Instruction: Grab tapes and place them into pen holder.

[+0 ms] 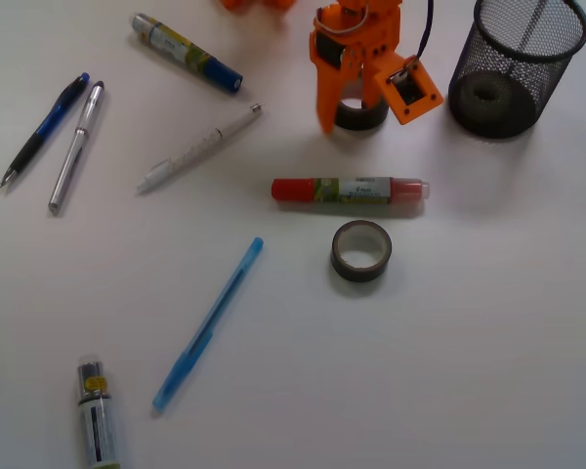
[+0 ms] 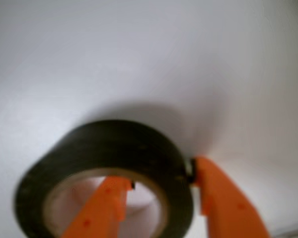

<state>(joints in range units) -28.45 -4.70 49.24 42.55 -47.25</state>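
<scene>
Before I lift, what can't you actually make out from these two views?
- Front: gripper covers most of the dark tape roll; the jaw contact is hidden.
- Wrist: roll blurred, lower part cut off; whether it has left the table is unclear.
- Front: mesh blurs what lies in the pen holder.

No text, brand, number or sign can be read in either view. In the front view, the red-capped marker with a green and white label (image 1: 350, 191) carries some print, but it is too small and blurred to read. The same holds for the blue and yellow labelled marker (image 1: 186, 52) at the top left and for the small grey marker with a black and yellow band (image 1: 97, 414) at the bottom left.
</scene>
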